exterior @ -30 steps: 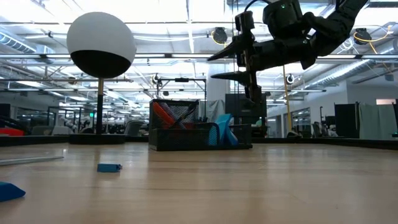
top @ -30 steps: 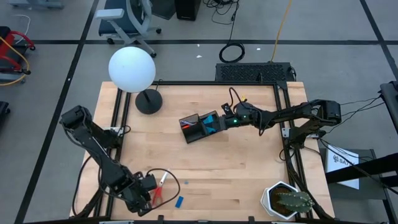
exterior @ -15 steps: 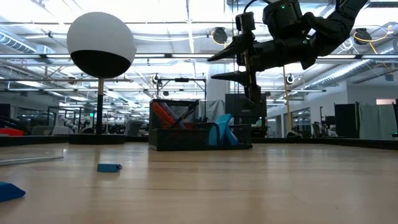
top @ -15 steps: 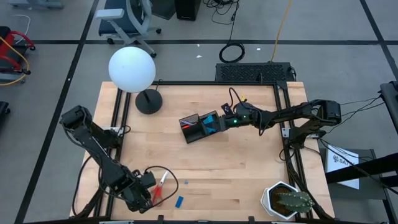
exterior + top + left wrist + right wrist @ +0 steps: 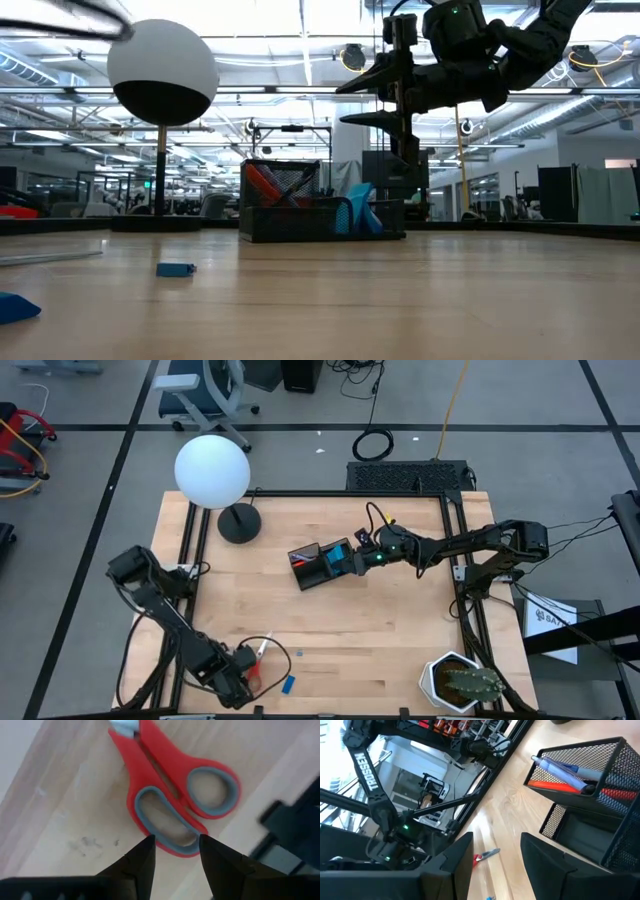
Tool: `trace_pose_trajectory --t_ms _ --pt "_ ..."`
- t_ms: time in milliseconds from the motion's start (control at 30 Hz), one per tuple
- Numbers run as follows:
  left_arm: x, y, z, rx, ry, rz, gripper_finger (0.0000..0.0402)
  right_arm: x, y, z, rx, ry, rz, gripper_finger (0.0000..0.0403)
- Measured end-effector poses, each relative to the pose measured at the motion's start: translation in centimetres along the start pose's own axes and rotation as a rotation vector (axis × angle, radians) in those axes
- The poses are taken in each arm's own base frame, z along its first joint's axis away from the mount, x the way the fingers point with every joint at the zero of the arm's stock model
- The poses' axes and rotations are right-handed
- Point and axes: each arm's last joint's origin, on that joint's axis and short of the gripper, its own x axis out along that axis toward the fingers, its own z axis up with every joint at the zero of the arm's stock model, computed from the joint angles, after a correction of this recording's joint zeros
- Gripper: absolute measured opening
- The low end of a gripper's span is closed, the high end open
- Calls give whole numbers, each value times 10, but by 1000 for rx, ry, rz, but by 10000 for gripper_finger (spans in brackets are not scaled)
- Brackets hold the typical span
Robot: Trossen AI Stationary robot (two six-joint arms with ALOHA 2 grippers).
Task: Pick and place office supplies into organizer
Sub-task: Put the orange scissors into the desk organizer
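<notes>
Left tool (image 5: 176, 851) hangs with fingers parted just over the red scissors' (image 5: 170, 795) grey-lined oval handle loops.

A white globe lamp (image 5: 212, 471) on a round black base (image 5: 239, 523) is standing at the wooden table's (image 5: 400, 630) upper left, while a potted cactus (image 5: 462, 681) is sitting at the lower right corner.

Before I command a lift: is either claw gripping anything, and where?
Nothing held. Left claw is open just short of the red scissors' handle loops; right claw hangs open over the organizer.
</notes>
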Motion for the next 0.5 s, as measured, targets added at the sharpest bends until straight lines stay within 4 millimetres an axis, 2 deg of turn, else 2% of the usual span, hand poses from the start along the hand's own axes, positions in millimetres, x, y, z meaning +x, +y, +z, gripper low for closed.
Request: trace_pose_trajectory --t_ms 333,500 --pt "18 1 1 -17 -18 62 156 0 0 0 1 1 -1 155" --pt "21 6 0 -120 -10 127 156 0 0 0 9 1 -1 155"
